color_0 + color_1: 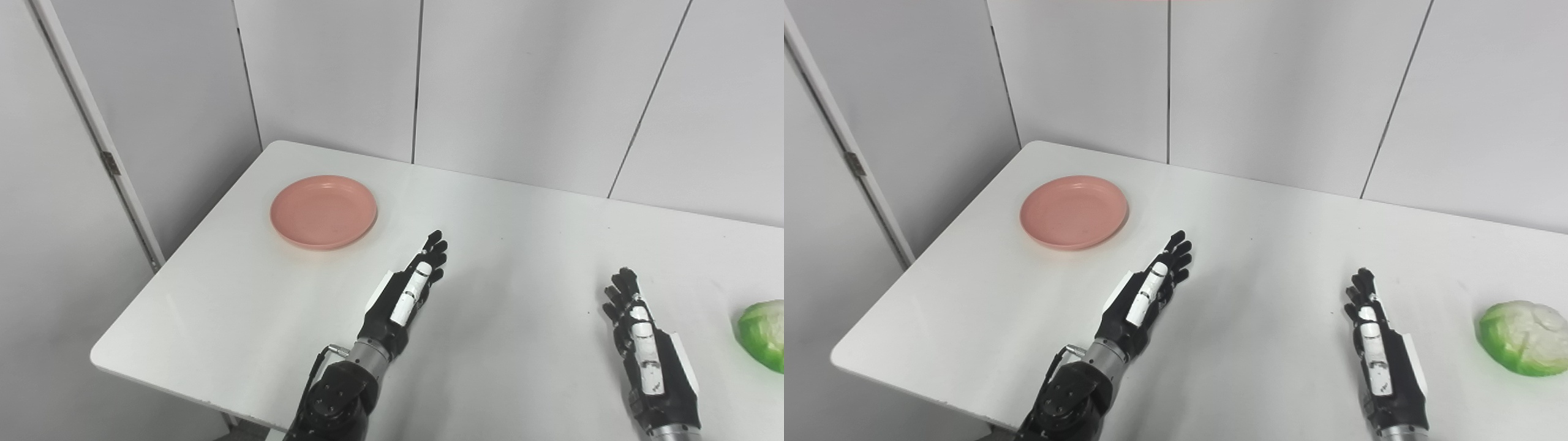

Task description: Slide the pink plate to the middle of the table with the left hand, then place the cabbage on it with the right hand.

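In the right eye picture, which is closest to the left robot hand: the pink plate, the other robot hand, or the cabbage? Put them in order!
Measured from the left robot hand:
1. Pink plate, up and to its left.
2. Right robot hand, off to its right.
3. Cabbage, by the right edge.

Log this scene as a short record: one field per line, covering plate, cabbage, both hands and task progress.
pink plate: far left part of the white table, empty
cabbage: right side of the table, apart from both hands
left hand: open, fingers extended, short of the plate, holding nothing
right hand: open, left of the cabbage, holding nothing
progress: plate not yet slid, cabbage not yet picked up
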{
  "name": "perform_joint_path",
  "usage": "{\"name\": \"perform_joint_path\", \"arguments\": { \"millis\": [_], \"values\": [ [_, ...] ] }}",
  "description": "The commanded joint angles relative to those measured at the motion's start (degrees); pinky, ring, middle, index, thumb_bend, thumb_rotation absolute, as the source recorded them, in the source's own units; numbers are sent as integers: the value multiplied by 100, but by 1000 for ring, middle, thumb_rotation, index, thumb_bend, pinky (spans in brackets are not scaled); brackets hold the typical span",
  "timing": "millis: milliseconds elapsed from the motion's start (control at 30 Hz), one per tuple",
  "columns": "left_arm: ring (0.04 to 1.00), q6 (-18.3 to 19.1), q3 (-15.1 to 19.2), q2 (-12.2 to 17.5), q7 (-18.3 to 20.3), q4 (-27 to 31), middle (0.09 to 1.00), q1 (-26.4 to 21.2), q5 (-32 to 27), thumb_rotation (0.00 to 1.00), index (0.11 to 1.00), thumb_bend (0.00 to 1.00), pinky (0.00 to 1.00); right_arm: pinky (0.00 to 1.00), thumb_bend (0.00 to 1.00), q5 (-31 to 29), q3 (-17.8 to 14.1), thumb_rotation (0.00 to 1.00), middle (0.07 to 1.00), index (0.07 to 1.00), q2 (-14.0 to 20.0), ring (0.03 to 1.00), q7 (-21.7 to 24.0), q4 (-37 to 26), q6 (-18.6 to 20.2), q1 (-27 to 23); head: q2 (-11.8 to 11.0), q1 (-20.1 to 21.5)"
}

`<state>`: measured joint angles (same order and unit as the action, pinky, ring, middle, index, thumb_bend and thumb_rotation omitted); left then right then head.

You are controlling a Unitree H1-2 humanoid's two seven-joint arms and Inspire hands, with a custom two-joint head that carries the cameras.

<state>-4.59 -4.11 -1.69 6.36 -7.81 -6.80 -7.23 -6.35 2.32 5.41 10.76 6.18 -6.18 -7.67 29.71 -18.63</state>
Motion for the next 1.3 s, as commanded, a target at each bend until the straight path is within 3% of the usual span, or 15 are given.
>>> {"name": "perform_joint_path", "arguments": {
  "millis": [0, 200, 400, 767, 967, 1267],
  "values": [
    [1000, -107, -31, -93, 19, -580, 1000, 534, 23, 1000, 1000, 466, 1000, 1000, 235, -52, -36, 1000, 1000, 1000, 56, 1000, 73, 288, -184, 360, 20, 2],
    [1000, -41, -67, -77, 22, -395, 1000, 561, 66, 1000, 1000, 469, 1000, 1000, 231, -44, -20, 1000, 1000, 1000, 59, 1000, 69, 197, -84, 378, 68, -16],
    [1000, 354, -109, -35, 28, 125, 1000, 583, 111, 1000, 1000, 479, 1000, 1000, 239, -3, 21, 1000, 1000, 1000, 20, 1000, 30, 145, -21, 390, 144, -12],
    [1000, 951, -159, 143, 5, 1144, 1000, 76, 352, 1000, 1000, 395, 1000, 1000, 233, 19, 48, 1000, 1000, 1000, -66, 1000, -9, 56, 23, 391, 228, 11],
    [1000, 1410, 25, 237, -42, 1681, 1000, -169, 357, 1000, 1000, 495, 1000, 1000, 248, 50, 37, 1000, 1000, 1000, -69, 1000, -31, 129, -27, 354, 265, -5],
    [984, 1673, 486, 446, -155, 2346, 978, -511, 244, 1000, 975, 533, 1000, 1000, 237, 85, 25, 1000, 1000, 1000, -85, 1000, -64, 149, 10, 331, 248, -34]
  ]
}}
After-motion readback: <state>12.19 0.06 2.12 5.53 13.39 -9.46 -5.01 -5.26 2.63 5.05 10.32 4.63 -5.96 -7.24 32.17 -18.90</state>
